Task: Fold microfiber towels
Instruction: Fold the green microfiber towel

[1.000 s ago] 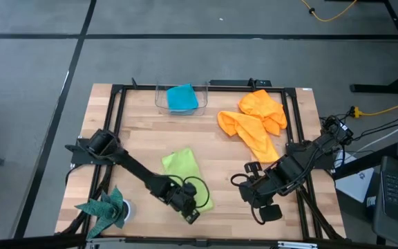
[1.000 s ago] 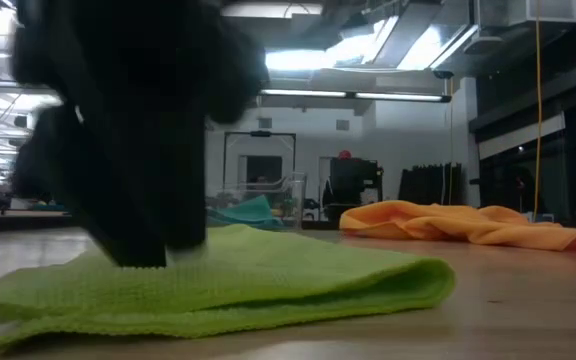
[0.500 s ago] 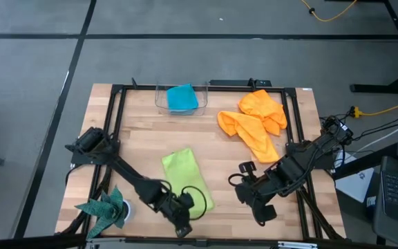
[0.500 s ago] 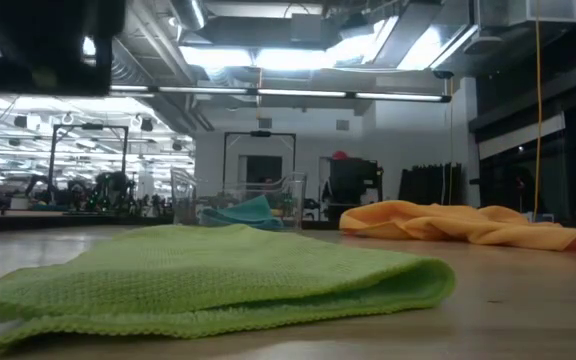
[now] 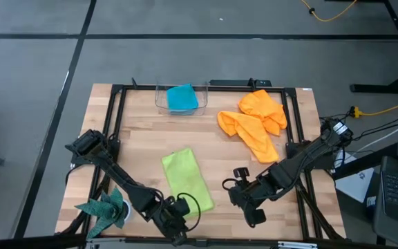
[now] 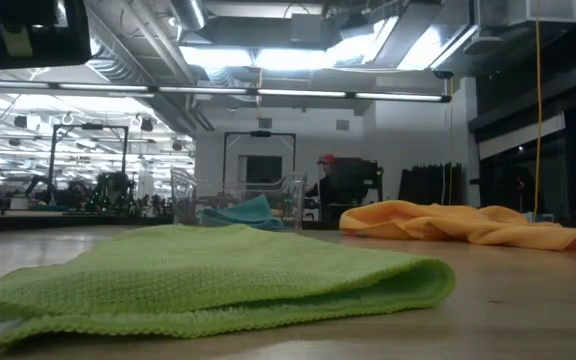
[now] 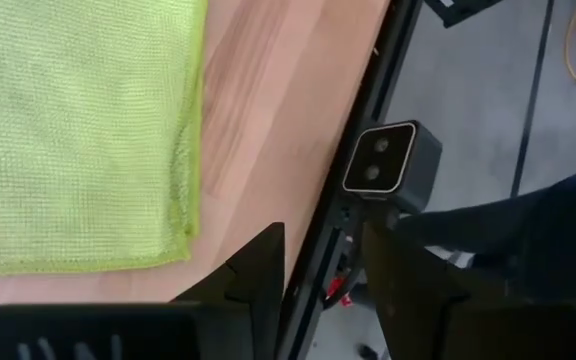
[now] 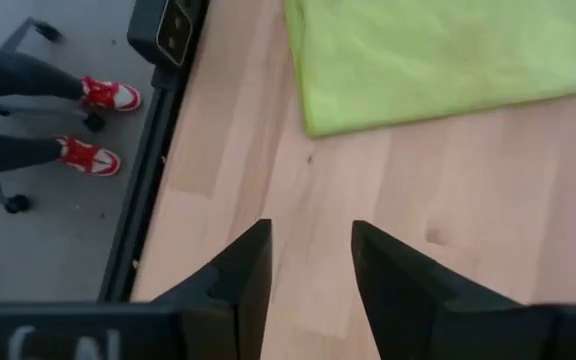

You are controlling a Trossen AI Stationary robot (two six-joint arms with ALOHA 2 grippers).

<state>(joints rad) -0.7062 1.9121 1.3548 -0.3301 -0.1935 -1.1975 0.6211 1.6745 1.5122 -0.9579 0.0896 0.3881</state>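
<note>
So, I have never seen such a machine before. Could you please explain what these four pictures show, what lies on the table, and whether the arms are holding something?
It is a robot with two dark arms at a wooden table. One picture looks straight down from above, one looks level across the tabletop, and two come from cameras on the arms' wrists. The lime-green towel lies folded near the front edge. Two orange towels lie crumpled at the far right, and a blue towel sits in a clear bin. A dark teal potted plant is at the front left corner. The left gripper and the right gripper are both open and empty, on either side of the green towel's front end.
</note>
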